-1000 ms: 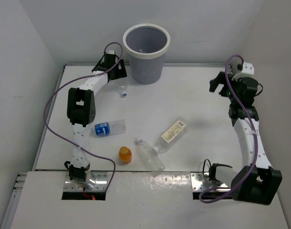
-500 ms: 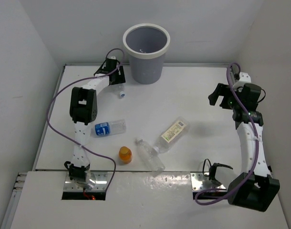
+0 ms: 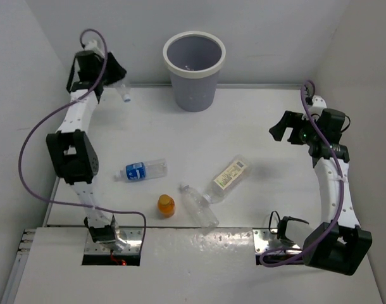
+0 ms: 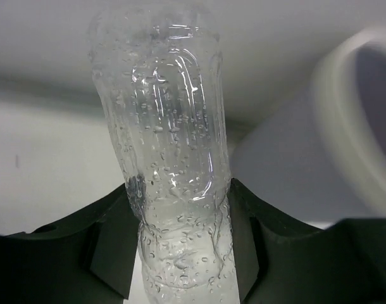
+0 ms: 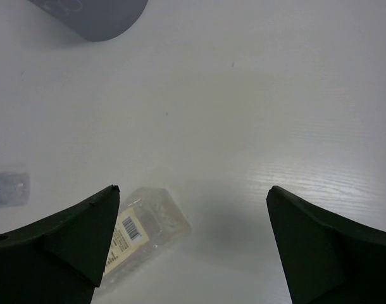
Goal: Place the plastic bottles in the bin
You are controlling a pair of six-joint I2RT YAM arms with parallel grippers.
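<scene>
My left gripper is raised at the far left, shut on a small clear bottle with a blue cap. In the left wrist view that wet bottle stands between the jaws of the left gripper, with the bin to its right. The grey bin stands at the back. On the table lie a blue-labelled bottle, an orange bottle, a plain clear bottle and a cream-labelled bottle. My right gripper hangs open above the table, right of the cream-labelled bottle.
White walls enclose the table at the back and on both sides. The bin shows at the top left of the right wrist view. A purple cable loops from each arm.
The left gripper closed on the small blue-capped bottle beside the bin and lifted it up and to the left. The right gripper moved slightly down and left, still open.
</scene>
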